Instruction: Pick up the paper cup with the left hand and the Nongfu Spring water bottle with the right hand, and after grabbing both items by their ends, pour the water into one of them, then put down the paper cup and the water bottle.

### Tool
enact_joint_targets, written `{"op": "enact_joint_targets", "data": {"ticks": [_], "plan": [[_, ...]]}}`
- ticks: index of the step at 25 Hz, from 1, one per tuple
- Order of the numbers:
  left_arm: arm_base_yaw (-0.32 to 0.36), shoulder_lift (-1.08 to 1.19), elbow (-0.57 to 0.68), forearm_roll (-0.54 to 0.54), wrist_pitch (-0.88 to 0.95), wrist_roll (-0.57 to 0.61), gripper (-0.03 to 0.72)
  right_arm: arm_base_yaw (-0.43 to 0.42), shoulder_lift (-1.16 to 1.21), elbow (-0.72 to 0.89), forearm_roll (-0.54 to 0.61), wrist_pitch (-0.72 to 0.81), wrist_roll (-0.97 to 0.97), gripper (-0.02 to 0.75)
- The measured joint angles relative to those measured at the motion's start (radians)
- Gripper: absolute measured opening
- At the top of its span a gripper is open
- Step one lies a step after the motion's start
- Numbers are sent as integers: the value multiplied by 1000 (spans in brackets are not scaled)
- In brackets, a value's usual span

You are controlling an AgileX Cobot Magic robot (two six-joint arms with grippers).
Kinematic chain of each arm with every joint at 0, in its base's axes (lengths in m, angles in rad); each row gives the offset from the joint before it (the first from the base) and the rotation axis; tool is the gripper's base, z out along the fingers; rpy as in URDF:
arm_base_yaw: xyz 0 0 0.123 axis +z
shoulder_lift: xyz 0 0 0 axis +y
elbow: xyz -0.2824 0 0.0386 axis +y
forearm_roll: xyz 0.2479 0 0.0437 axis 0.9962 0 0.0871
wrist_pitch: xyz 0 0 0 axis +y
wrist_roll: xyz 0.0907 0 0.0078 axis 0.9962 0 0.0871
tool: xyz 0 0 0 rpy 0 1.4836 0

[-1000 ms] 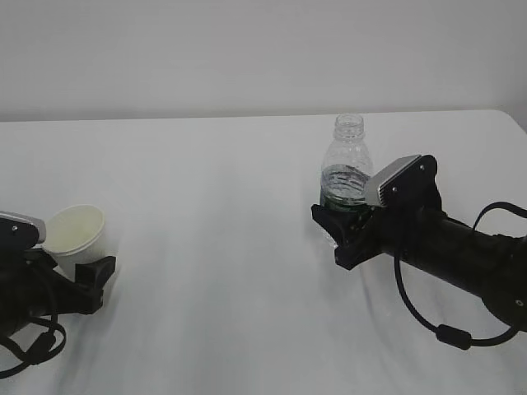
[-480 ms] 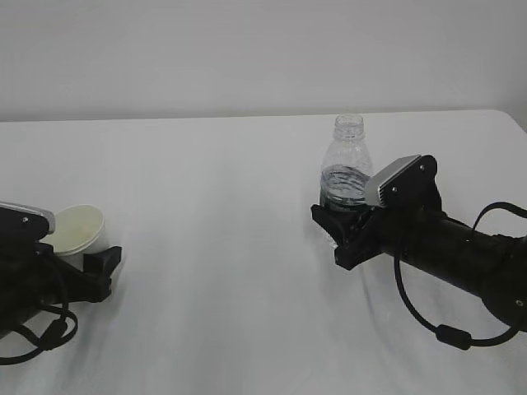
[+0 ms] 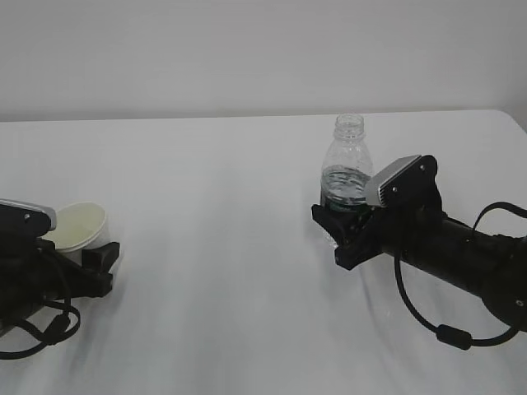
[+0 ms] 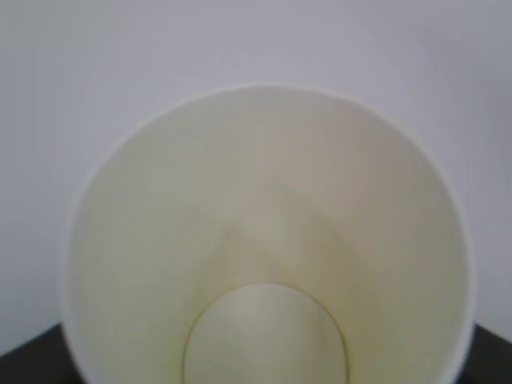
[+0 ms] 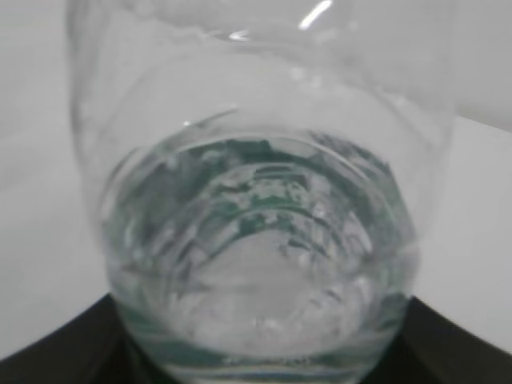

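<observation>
The white paper cup [image 3: 78, 224] stands at the left of the table between the fingers of my left gripper [image 3: 86, 255]. In the left wrist view its cream inside [image 4: 264, 240] fills the picture, and only the black fingertips [image 4: 32, 362] show in the bottom corners; their contact with the cup is hidden. The clear, capless Nongfu Spring water bottle [image 3: 347, 156] stands upright at centre right, with my right gripper [image 3: 339, 230] shut round its lower part. Water [image 5: 256, 264] lies in the bottle's [image 5: 256, 96] lower half, with dark fingers [image 5: 64, 352] on either side.
The white table [image 3: 230, 206] runs back to a plain pale wall. Its right corner shows at the far right. A black cable [image 3: 445, 333] loops under the right arm, and another loops under the left arm [image 3: 41, 329].
The left arm has slid a little to the right, closing in round the cup, and the cup's mouth is still at about the same height. The right arm and the bottle have stayed put.
</observation>
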Motion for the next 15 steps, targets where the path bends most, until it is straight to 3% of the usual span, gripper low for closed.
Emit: {"op": "enact_joint_targets", "data": {"ticks": [15], "plan": [[0, -7, 0, 52, -4, 2, 483, 0, 0, 0, 0, 0, 0, 458]]}}
